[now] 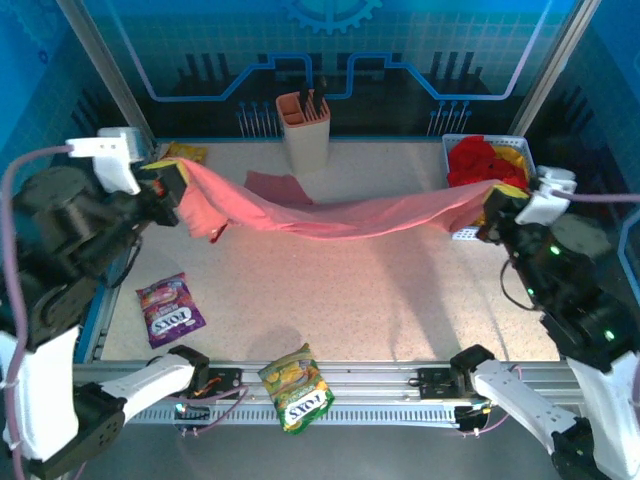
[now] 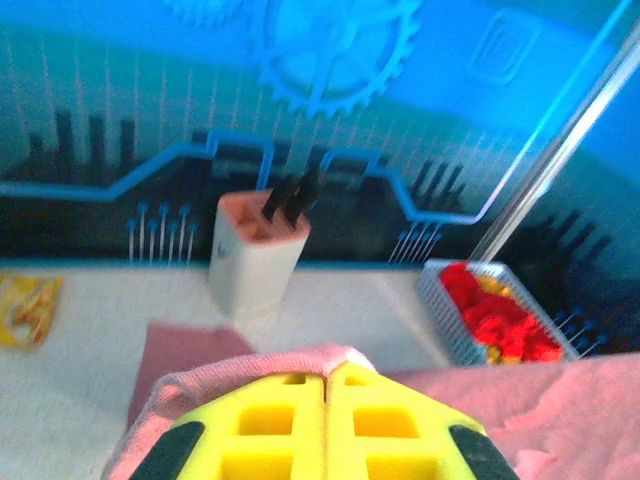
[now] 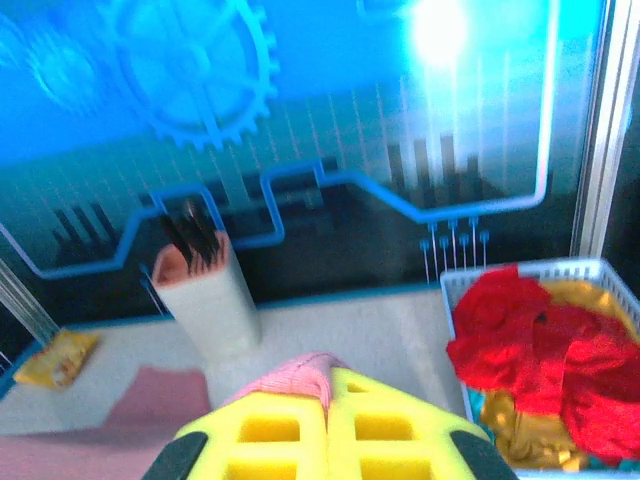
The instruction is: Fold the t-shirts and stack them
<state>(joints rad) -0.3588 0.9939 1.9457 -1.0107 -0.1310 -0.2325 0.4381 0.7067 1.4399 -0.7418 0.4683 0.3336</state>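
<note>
top external view — my left pincer and right pincer each clamp an end of the pink shirt, pulled taut — i judge for folding.

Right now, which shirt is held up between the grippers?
The pink shirt, stretched between the left gripper and right gripper; the red shirt and yellow shirt lie bunched in the basket.

Black-and-white arms, purple cables, yellow grid-faced tools.
</note>
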